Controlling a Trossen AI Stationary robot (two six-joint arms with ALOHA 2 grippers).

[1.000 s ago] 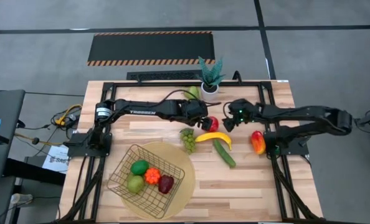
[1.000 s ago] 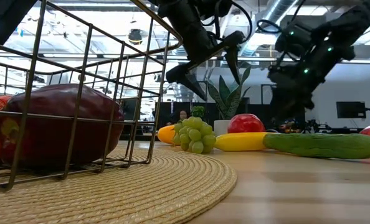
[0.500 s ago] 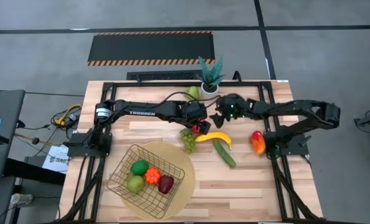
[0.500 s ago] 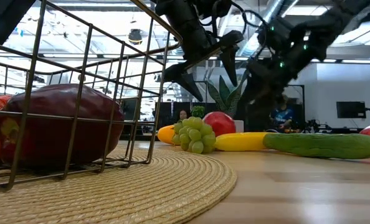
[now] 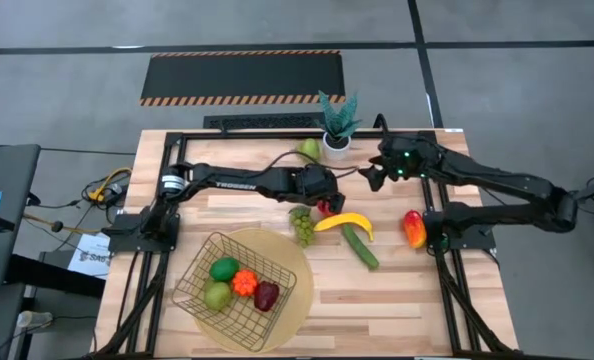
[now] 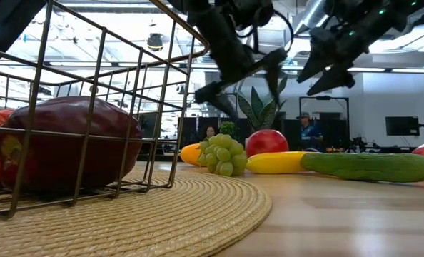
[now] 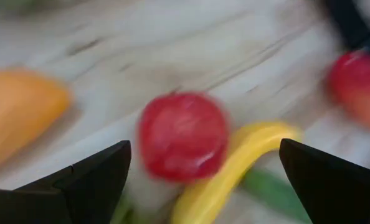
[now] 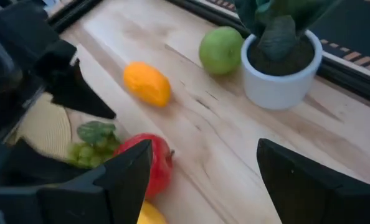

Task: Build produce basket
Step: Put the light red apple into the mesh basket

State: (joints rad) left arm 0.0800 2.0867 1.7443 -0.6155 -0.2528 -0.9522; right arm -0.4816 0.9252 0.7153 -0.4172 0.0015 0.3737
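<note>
While our left tool (image 5: 322, 196) is hovering wide open just above the red apple (image 5: 326, 206), we are holding our right tool (image 5: 368, 178) open too, raised near the potted plant (image 5: 338, 124). We are seeing the apple lying on the table (image 5: 397, 290) beside the grapes (image 5: 302, 225), banana (image 5: 343, 221) and cucumber (image 5: 359, 245), with the mango (image 5: 414, 228) well apart. The basket (image 5: 242, 290) is sitting on the round mat (image 5: 299, 265), holding four pieces.
</note>
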